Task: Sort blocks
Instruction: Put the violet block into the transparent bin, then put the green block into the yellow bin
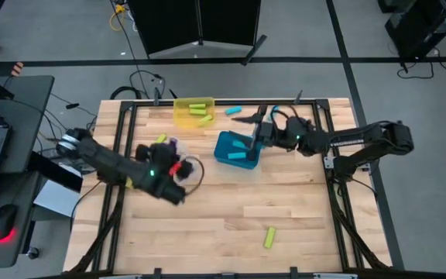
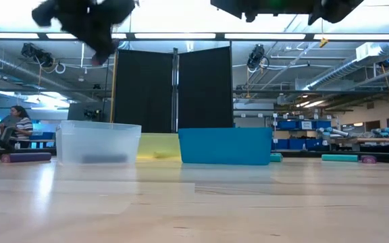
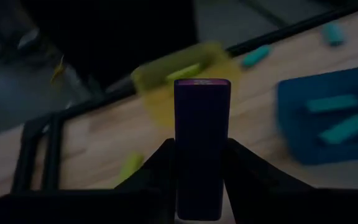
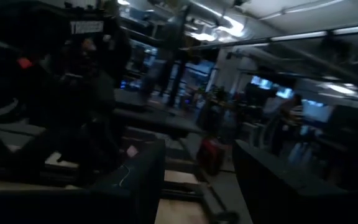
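My left gripper (image 3: 202,186) is shut on a purple block (image 3: 202,143). In the high view it hovers above the table's left half (image 1: 173,153), beside the clear bin (image 1: 197,172). My right gripper (image 1: 248,122) hangs open over the far rim of the teal bin (image 1: 224,155), with nothing between its fingers (image 4: 143,180). The teal bin holds cyan blocks (image 1: 237,156). The yellow bin (image 1: 183,116) at the far edge holds yellow-green blocks (image 1: 198,109). My left gripper pinches the purple block's two long sides (image 3: 180,171) between its two fingers. The block stands across the fingers, and its free end (image 3: 202,84) sticks up above them. It is lifted clear of the table.
Loose blocks lie on the wood: a yellow-green one (image 1: 270,237) near the front edge, another (image 1: 161,139) by my left gripper, a cyan one (image 1: 233,111) beside the yellow bin. More lie at both sides in the low view (image 2: 26,157) (image 2: 340,158). Black frame rails edge the table.
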Motion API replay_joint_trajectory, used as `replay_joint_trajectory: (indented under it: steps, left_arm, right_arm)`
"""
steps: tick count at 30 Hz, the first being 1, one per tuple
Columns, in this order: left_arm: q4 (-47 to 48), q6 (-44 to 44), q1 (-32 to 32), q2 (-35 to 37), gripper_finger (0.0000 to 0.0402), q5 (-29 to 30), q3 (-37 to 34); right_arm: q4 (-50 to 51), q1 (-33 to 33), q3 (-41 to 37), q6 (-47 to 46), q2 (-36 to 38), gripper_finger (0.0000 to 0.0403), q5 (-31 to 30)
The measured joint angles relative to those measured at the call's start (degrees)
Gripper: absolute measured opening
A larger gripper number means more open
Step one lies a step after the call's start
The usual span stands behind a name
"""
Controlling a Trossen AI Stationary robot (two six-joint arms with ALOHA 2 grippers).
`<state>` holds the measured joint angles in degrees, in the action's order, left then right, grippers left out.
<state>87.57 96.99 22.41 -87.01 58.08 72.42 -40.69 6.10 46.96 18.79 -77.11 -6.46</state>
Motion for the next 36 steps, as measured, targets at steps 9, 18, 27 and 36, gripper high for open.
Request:
replay_joint_trajectory:
  steps: [9,18,27,36]
  left_arm:
    - [-28.91,-29.16,-15.21,9.92,0.0106,-14.77,-15.93]
    - [-34.34,-40.49,-22.44,10.56,0.0157,-20.11,-20.41]
    - [-42.58,-50.81,-24.42,10.56,0.024,-24.2,-20.41]
    - [-57.55,-68.04,-24.84,10.55,0.0236,-17.21,-17.06]
  right_arm:
    - [1.37,6.35,0.0,1.94,1.41,0.0199,0.46]
    - [5.87,8.04,-0.02,-1.12,1.53,0.0199,0.49]
    - [16.02,7.78,-0.04,-6.48,6.95,0.0199,0.5]
    - [47.53,3.54,-0.02,-24.06,17.26,0.0199,4.15]
